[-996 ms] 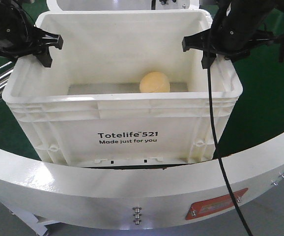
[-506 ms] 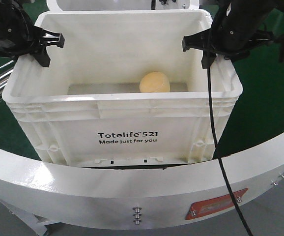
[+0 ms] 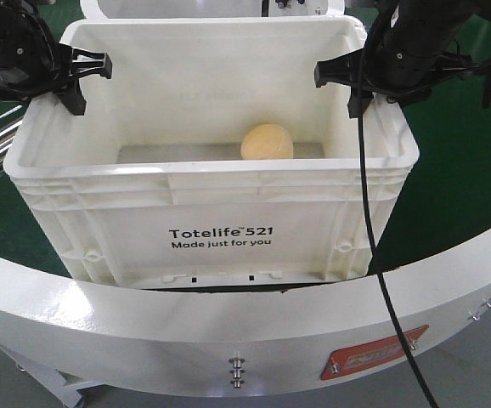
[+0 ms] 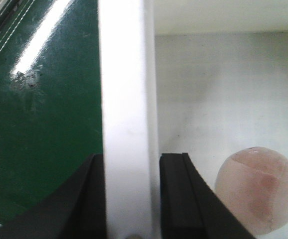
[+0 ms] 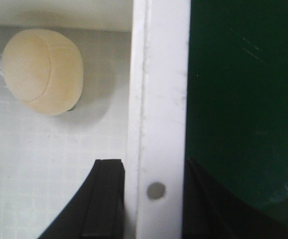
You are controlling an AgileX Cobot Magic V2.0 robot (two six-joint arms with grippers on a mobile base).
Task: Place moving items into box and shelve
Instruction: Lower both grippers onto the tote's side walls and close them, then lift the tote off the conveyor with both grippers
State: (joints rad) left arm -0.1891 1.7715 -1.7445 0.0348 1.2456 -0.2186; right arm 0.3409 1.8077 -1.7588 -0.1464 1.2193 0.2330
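The front view takes in the whole large white rectangular plastic tote (image 3: 220,200) with its black "Totelife 521" print. 1 pale orange-yellow soft ball (image 3: 267,142) lies on the tote floor toward the far wall, right of centre. The same view shows 2 black grippers: the left gripper (image 3: 87,85) straddles the tote's left rim and the right gripper (image 3: 339,92) straddles the right rim, both about midway along. 1 black cable (image 3: 373,221) hangs down across the tote's right front corner. A white curved panel (image 3: 143,331) carrying 1 red label (image 3: 375,352) crosses the foreground.

The wrist views add what the front view cannot: how each grip stands. In the left wrist view the 2 fingers (image 4: 179,199) lie against either side of the white rim, 1 inside the tote and 1 over the glossy green surface (image 4: 39,124), so that gripper pinches the wall. The right wrist view shows the right gripper pinching the opposite rim likewise, with 1 small dark hole (image 5: 156,190) in the rim between its fingers. There the ball sits apart from the wall.

Only the left wrist view shows 1 pinkish rounded item (image 4: 258,189) with seams on the tote floor, clear of the wall. It is a 2nd item, not that ball in another camera's colour.
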